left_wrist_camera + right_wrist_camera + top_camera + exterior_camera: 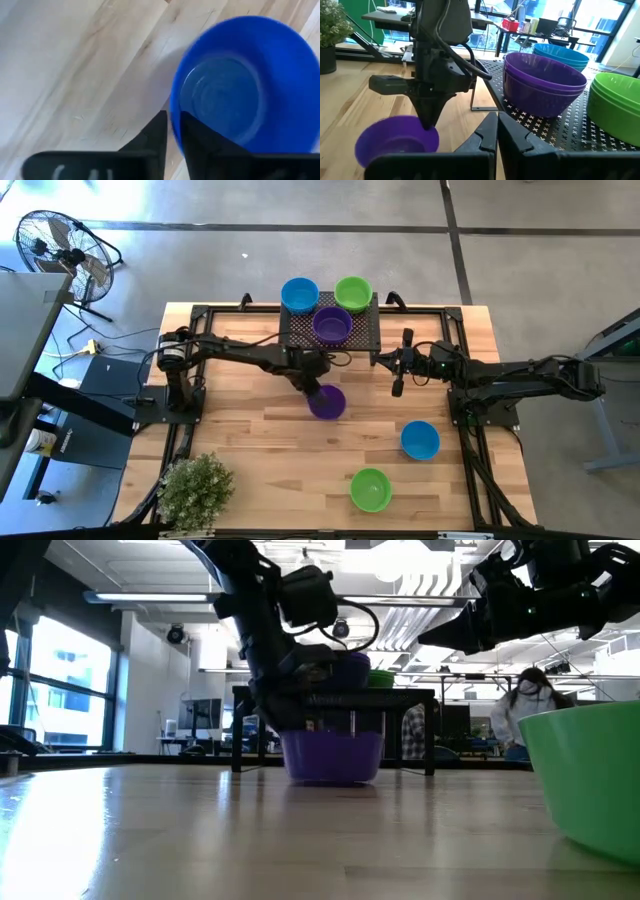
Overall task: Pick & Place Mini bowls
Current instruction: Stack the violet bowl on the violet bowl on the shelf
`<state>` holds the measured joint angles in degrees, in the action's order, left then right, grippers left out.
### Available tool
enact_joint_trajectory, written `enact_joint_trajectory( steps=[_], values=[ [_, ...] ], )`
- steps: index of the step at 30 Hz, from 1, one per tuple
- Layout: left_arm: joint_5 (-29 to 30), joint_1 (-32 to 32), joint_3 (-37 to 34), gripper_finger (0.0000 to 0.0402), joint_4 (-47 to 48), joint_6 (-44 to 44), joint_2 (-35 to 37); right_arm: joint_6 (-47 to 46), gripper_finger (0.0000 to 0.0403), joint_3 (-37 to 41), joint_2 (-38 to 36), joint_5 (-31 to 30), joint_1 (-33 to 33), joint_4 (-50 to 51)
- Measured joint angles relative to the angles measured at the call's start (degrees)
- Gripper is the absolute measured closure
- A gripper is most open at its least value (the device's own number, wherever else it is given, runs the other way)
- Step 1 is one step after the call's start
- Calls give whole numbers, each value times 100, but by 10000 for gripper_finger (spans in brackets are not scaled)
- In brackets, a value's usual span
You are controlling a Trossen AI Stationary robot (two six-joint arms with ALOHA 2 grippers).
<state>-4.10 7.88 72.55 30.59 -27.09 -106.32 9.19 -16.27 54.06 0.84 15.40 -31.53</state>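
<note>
Near the table's [250,435] middle, left gripper [320,392] lets go of the purple bowl's [328,403] rim: release step; next, pull back from the bowl; right gripper [397,387], fingers together, waits

A black rack [365,332] sits on the wooden counter [260,440]. A little plant [195,490] and a fan [62,252] are there too.

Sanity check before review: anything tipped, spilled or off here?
Nothing stands out. The purple bowl sits flat on the table, left gripper on its rim; the loose blue bowl and green bowl are upright. Right gripper hangs beside the rack.
</note>
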Motion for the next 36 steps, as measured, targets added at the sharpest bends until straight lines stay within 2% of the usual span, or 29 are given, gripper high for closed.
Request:
enact_joint_trajectory(
  steps=[3,7,10,13,18,22,26,29,36],
  values=[
    [18,1,1,327,188,271,65,4,403,0,0,-8,-1,0],
    [206,-14,12,306,211,1068,398,23,403,0,0,-110,-1,-2],
    [252,-115,-46,313,95,1555,773,24,403,0,0,-188,0,-2],
    [280,-254,-488,341,-352,1900,1298,26,403,0,-2,-199,0,-4],
    [281,-458,-1833,396,-2312,2074,2109,-11,403,0,-2,-249,-4,-55],
    [543,-615,-3156,391,-4307,2085,2774,-127,403,-5,35,-307,-8,-114],
    [766,-644,-4339,400,-5894,2086,3347,-123,403,-77,169,-505,-259,-91],
    [1003,-640,-5085,399,-6814,2086,3699,-101,403,-338,319,-749,-610,-2],
    [1789,-638,-6275,401,-8557,2238,4003,-20,399,-1245,758,-1227,-1337,1407]
  ],
)
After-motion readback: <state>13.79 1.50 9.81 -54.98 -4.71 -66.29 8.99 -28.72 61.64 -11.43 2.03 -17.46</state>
